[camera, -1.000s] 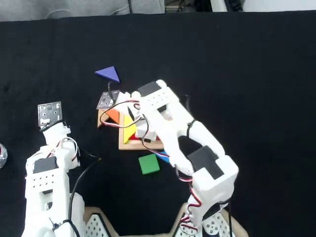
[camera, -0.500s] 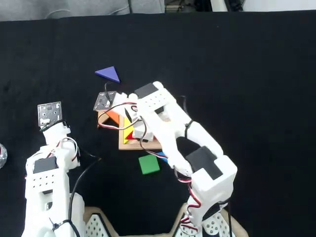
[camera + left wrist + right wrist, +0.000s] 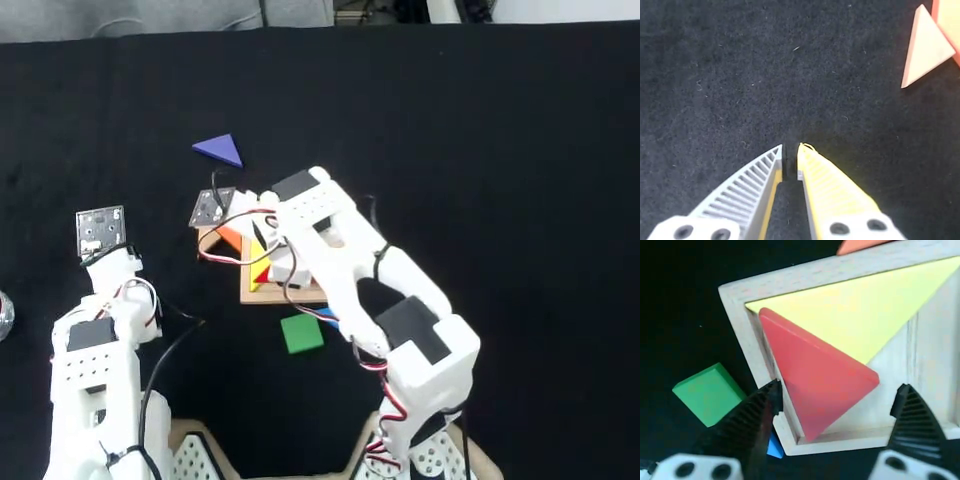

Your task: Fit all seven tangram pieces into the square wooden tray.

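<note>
The right gripper (image 3: 839, 388) is spread wide over the red triangular piece (image 3: 812, 377) in the square wooden tray (image 3: 737, 310), while the left gripper (image 3: 790, 148) is clenched, empty, above the black surface (image 3: 715, 75).

Square wooden tray (image 3: 262, 296) on black cloth table (image 3: 480, 150).

In tray:
- Large yellow triangle (image 3: 860, 315).
- Red triangle (image 3: 820, 380) against it, along the tray's near wall (near = arm-base side).
- Right gripper (image 3: 839, 387) above tray, one finger either side of red triangle.

Outside tray:
- Orange triangle (image 3: 228, 236) at its far-left side, with pale triangle (image 3: 925, 47) just left of that.
- Green square block (image 3: 301, 332) near the near wall.
- Blue piece (image 3: 774, 446) just beside that wall, next to green block.
- Dark blue triangle (image 3: 218, 150) well beyond the far-left corner.
</note>
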Action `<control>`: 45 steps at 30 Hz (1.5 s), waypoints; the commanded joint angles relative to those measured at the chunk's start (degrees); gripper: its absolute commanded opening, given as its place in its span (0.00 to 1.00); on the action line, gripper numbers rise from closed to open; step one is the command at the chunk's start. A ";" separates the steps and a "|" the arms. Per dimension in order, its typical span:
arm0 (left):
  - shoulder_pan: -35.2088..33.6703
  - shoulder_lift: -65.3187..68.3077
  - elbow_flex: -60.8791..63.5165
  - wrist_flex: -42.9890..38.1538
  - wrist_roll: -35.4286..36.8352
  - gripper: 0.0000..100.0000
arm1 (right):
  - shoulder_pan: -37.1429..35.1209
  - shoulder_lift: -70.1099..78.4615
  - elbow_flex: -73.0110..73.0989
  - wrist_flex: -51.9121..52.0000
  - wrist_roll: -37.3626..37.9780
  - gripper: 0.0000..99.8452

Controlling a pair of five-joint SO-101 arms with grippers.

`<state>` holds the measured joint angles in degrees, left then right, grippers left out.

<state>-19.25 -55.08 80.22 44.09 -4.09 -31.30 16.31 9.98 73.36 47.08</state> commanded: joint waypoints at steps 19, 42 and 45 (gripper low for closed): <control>0.31 -0.79 -0.48 -0.62 -2.29 0.07 | 1.23 -3.82 -0.40 7.65 5.80 0.34; -2.59 -0.88 -1.01 -0.79 -1.93 0.07 | 0.35 -4.79 -0.31 -11.16 -21.10 0.01; -2.59 -0.88 -1.01 -0.79 -1.93 0.07 | 0.09 -2.51 -0.31 -10.81 -21.10 0.01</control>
<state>-21.27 -55.08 80.22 44.09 -5.85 -30.15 13.67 11.21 62.99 26.51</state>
